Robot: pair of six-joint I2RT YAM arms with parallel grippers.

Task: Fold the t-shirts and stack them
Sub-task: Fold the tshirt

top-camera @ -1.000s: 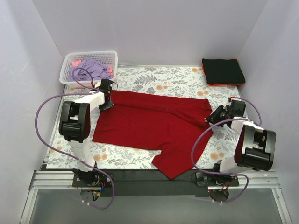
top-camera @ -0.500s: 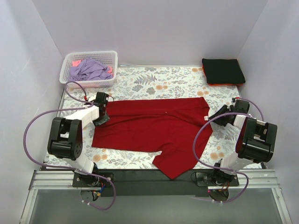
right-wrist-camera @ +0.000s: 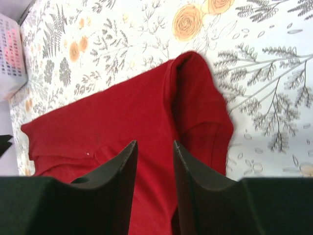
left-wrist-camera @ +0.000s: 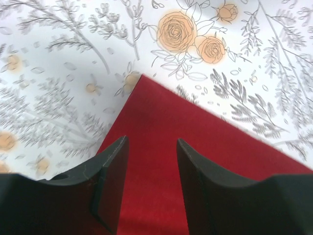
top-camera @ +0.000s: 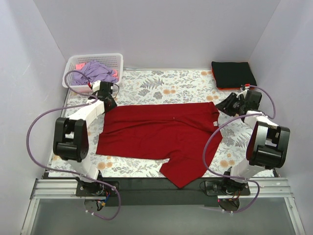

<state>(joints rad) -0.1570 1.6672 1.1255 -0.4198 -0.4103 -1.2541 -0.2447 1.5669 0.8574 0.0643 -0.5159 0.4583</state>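
My left pincer (left-wrist-camera: pixel 150 147) and right pincer (right-wrist-camera: pixel 155 147) stand apart, empty, over the far corners of the deep-red t-shirt (top-camera: pixel 156 132), which lies spread mid-table, seemingly folded once. A black tee (top-camera: pixel 234 73) lies folded far right; a lavender tee (top-camera: pixel 93 72) waits in the basket (top-camera: pixel 117 61).

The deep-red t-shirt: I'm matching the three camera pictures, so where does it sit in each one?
Top external: the deep-red t-shirt lies spread flat across the middle of the table.
Left wrist: one corner of it fills the lower middle and right, pointing up.
Right wrist: it runs from the left edge to right of centre, with a rounded fold at top right.
Shared landmark: the floral table cloth under it, seen in all three.
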